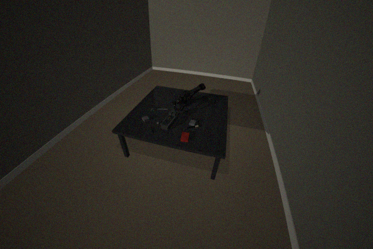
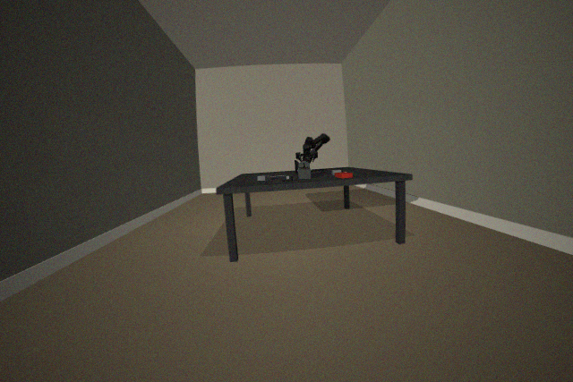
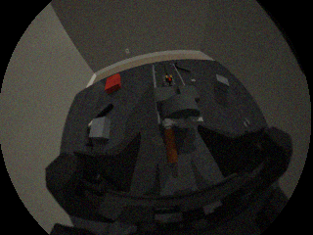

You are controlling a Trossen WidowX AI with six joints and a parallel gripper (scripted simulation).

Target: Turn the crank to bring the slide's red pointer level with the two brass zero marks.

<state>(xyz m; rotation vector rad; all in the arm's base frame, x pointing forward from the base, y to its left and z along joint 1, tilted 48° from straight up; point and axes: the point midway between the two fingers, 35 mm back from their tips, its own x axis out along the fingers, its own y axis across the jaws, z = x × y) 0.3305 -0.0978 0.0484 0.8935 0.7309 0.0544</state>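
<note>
The machine [image 1: 168, 121] [image 2: 303, 171] [image 3: 180, 106] is a long grey body with a rounded housing at its near end and two pale rails beyond. The orange crank handle [image 3: 170, 146] points toward my wrist camera. The small red pointer [image 3: 169, 78] shows between the rails, with yellowish brass marks close beside it; they are too small and dim to tell whether they are level. My gripper [image 3: 170, 131] is open and empty, its dark fingers on either side of the handle in the wrist view. I cannot tell how far the fingertips are from the handle.
A red block [image 1: 185, 137] [image 2: 344, 175] [image 3: 112, 83] and a grey block [image 1: 192, 123] [image 3: 100, 128] lie on one side of the machine. Another grey block [image 1: 145, 118] [image 3: 222, 79] and a thin pale rod [image 1: 162, 109] lie on the other side. All rest on the dark table [image 1: 207, 142] [image 2: 370, 179].
</note>
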